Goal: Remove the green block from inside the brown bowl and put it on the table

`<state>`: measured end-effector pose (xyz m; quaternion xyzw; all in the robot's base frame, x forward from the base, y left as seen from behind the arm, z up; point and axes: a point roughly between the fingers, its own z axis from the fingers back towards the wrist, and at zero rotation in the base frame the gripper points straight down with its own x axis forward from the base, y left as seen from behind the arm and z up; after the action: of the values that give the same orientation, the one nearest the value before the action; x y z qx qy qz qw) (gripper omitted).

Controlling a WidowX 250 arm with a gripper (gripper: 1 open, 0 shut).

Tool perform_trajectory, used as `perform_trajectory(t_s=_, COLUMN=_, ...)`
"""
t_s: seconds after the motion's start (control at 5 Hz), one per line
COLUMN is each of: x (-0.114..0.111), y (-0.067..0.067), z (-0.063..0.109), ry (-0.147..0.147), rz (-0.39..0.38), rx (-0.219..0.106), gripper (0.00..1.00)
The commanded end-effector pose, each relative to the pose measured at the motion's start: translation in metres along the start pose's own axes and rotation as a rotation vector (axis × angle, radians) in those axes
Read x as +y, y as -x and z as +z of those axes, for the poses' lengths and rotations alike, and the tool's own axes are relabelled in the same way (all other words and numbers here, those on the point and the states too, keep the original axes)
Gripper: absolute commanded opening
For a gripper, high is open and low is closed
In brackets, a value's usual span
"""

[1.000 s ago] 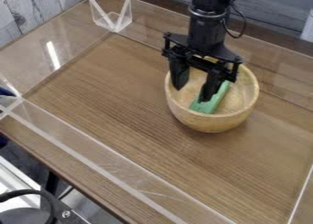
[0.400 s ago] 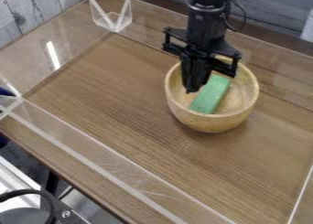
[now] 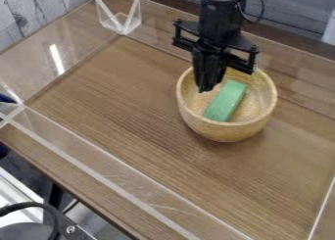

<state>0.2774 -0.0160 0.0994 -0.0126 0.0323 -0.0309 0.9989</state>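
The green block [image 3: 229,100] lies tilted inside the brown bowl [image 3: 197,120], which stands on the right part of the table [image 3: 118,107]. My gripper [image 3: 210,84] points straight down over the bowl's left-back part, its black fingers pressed together. The block sits just right of the fingertips, and none of it shows between them. Whether the fingers touch the block's edge I cannot tell.
Low clear acrylic walls [image 3: 53,58] border the tabletop. A clear acrylic piece [image 3: 118,16] stands at the back left corner. Bare wood stretches to the left of and in front of the bowl.
The fingers went from spread, one over the block and one left of it, to pressed together. The block stayed in the bowl. The gripper now stands a little higher.
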Motion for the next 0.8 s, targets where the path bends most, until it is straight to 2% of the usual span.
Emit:
perform_trajectory(t_s=0.0, x=0.001, y=-0.008, z=0.02, ry=-0.015, rz=-0.009, rx=-0.091, gripper=1.0)
perform_trajectory(t_s=0.4, x=-0.002, y=-0.009, z=0.016, ry=-0.039, rz=-0.011, rx=-0.087, gripper=1.0)
perform_trajectory(t_s=0.6, x=-0.007, y=-0.011, z=0.008, ry=-0.049, rz=-0.002, rx=-0.069, gripper=1.0)
